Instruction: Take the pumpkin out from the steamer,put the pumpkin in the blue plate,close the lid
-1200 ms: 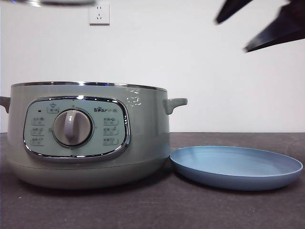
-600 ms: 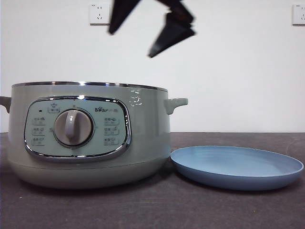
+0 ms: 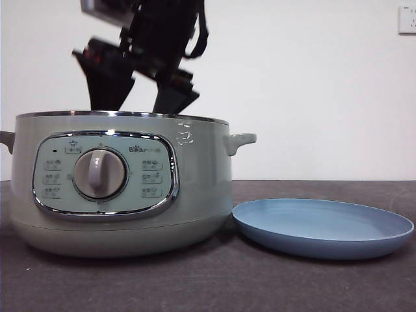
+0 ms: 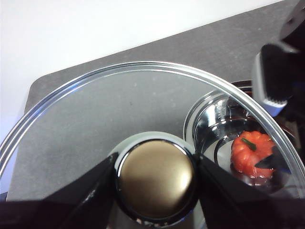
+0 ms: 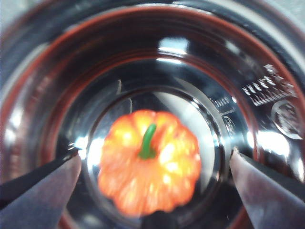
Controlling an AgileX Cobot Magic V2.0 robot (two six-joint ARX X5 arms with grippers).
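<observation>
Pumpkin (image 5: pixel 148 162) sits upright on the floor of the steamer's (image 3: pixel 123 185) shiny inner pot, green stem up, near the middle and clear of the pot wall on every side.

Right hand (image 5: pixel 152 186) hangs over the open pot mouth, jaws spread wide with one to each side of the pumpkin and neither touching it. In the front view the same hand (image 3: pixel 133 91) stands just above the chrome rim. Left hand (image 4: pixel 155 179) is clamped on the knob of the lid (image 4: pixel 95 109) and holds the lid up and off to one side of the pot.

Risks, as judged from here:
- The pumpkin is round and ribbed; a closure off its widest part could squeeze it out sideways against the polished floor.
- Spread jaws descending off-centre could strike the chrome rim or scrape the pot wall.
- The raised lid lies close to the right arm; a lift along the wrong line could knock it.

Room: blue plate (image 3: pixel 323 227) lies on the dark surface (image 3: pixel 208 286) just beside the steamer, under its side handle, with open space above it.
</observation>
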